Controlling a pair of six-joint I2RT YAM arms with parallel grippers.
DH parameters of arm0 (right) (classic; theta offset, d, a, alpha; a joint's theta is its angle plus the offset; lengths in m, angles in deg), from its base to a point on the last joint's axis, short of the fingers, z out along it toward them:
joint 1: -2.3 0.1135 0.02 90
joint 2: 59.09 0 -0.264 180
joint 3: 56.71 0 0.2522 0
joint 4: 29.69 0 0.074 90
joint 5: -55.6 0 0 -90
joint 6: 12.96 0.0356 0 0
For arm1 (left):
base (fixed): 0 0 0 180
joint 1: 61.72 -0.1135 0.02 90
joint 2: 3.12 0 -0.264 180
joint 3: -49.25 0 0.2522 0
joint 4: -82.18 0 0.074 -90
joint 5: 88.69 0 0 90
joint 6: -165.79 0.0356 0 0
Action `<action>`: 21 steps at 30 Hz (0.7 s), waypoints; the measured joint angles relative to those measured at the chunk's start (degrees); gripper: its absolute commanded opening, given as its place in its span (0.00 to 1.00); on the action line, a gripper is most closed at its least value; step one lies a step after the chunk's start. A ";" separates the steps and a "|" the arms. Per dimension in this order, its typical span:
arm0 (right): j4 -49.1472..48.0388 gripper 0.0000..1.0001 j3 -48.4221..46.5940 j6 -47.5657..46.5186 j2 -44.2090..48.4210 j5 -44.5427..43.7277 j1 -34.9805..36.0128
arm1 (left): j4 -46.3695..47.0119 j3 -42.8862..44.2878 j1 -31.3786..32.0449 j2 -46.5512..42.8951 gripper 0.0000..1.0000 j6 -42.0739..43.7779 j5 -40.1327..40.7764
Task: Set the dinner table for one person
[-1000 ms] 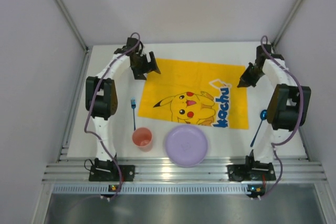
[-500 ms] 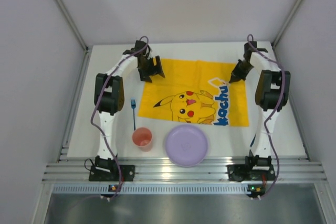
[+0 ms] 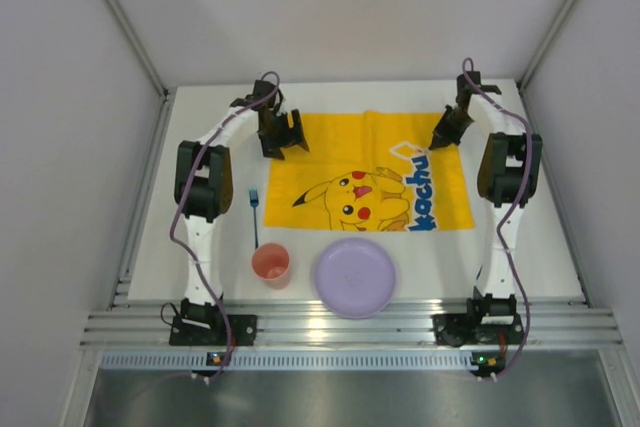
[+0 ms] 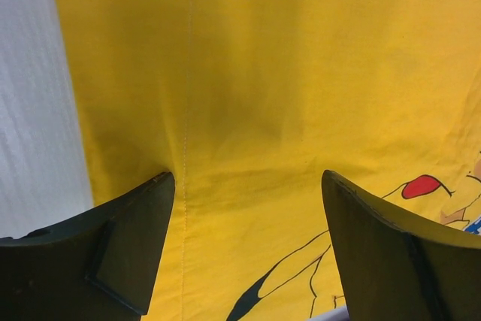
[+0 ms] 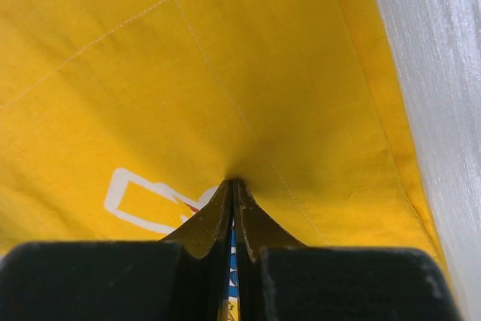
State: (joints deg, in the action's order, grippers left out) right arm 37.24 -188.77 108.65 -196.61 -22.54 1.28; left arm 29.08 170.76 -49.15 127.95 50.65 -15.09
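Note:
The yellow Pikachu-print mat (image 3: 370,172) lies on the white dinner table (image 3: 545,247). My left gripper (image 3: 285,142) is open over the mat's far left corner. In the left wrist view the mat (image 4: 285,95) fills the space between its spread fingers (image 4: 128,238), with the bare table (image 4: 30,110) at the left. My right gripper (image 3: 441,137) is shut on the mat near its far right corner. In the right wrist view the cloth (image 5: 188,73) puckers into the closed tips (image 5: 233,186), and the table (image 5: 440,73) shows at the right.
A purple plate (image 3: 354,276) and a pink cup (image 3: 271,263) stand near the front edge, the plate just clear of the mat's near edge. A blue fork (image 3: 254,215) lies left of the mat. Grey walls enclose the table at the back and both sides.
The right arm has reached farther back. The right gripper moved back and left with the mat's corner in it, and the mat's far edge now lies more level. The left gripper came down onto the mat's corner.

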 measured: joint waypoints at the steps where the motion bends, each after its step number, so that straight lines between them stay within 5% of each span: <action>1: 0.02 0.00 0.00 -0.11 0.00 0.00 0.00 | -0.17 -0.11 -0.26 -0.09 0.85 0.02 0.24; 12: 0.24 0.00 -0.37 -3.17 0.00 0.52 -0.02 | -3.28 -2.54 -5.38 -2.14 0.79 1.29 2.49; 16: -0.22 0.00 -0.39 -4.02 0.00 3.19 -0.02 | -4.20 -3.65 -5.40 -3.08 0.82 1.25 2.99; 17: -0.24 0.01 -0.55 -4.11 0.00 4.20 -0.02 | -4.63 -3.85 -5.35 -3.28 0.91 1.20 3.21; 19: -0.46 0.10 -0.63 -4.20 0.46 5.97 -0.02 | -5.35 -3.96 -5.29 -3.69 0.99 1.09 3.56; 21: -0.44 0.32 -0.42 -4.31 1.73 7.02 -0.02 | -6.32 -3.89 -5.25 -4.39 0.99 0.79 4.44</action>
State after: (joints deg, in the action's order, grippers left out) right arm 36.80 -189.18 104.35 -194.88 -15.53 1.26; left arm 22.77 166.87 -54.39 123.56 51.43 -10.66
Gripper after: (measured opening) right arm 0.165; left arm 0.978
